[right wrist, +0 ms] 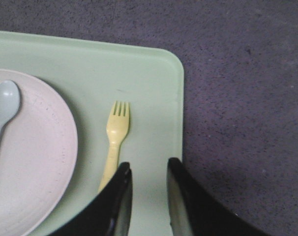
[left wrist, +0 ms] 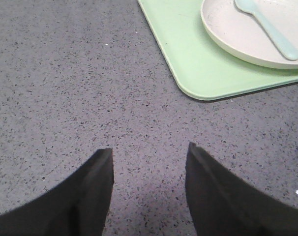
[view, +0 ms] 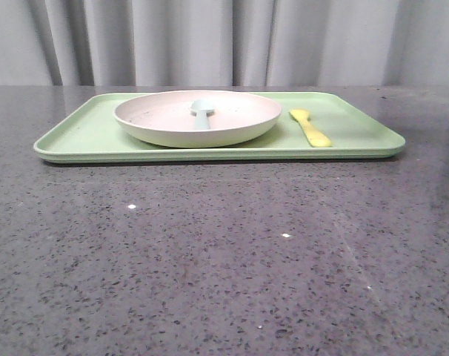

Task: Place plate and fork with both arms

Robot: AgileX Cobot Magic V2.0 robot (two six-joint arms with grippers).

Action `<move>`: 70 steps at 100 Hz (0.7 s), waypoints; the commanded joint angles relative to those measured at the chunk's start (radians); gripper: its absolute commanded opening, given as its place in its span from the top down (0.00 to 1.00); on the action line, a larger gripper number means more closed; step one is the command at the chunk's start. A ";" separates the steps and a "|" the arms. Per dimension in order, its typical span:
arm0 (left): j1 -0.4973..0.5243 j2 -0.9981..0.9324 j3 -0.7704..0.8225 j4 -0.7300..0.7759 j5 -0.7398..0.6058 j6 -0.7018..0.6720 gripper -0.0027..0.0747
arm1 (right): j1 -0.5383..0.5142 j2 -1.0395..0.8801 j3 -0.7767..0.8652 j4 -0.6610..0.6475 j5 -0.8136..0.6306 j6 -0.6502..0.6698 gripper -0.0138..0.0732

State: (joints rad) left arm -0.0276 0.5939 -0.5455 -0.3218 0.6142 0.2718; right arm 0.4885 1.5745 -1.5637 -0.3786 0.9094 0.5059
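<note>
Left gripper point(left wrist: 149, 157) gapes wide; right gripper point(right wrist: 148, 172) parted narrowly, empty.

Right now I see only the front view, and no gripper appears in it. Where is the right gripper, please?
Observer: The right gripper hangs open over the tray, close beside the handle of the fork. Nothing is between its fingers.
Operator: Thank you. And where is the left gripper?
Observer: The left gripper is open over the table, just off a corner of the tray and apart from the plate.
</note>
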 commanded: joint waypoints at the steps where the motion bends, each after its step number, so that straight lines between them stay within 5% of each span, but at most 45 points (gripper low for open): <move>1: 0.006 0.001 -0.027 -0.016 -0.073 -0.004 0.53 | -0.004 -0.121 0.044 -0.062 -0.070 -0.011 0.60; 70: 0.006 0.001 -0.027 -0.016 -0.073 -0.004 0.53 | -0.192 -0.782 0.701 -0.142 -0.170 0.053 0.60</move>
State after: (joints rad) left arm -0.0276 0.5939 -0.5455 -0.3218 0.6142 0.2718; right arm 0.3163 0.8721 -0.8861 -0.4763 0.7947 0.5557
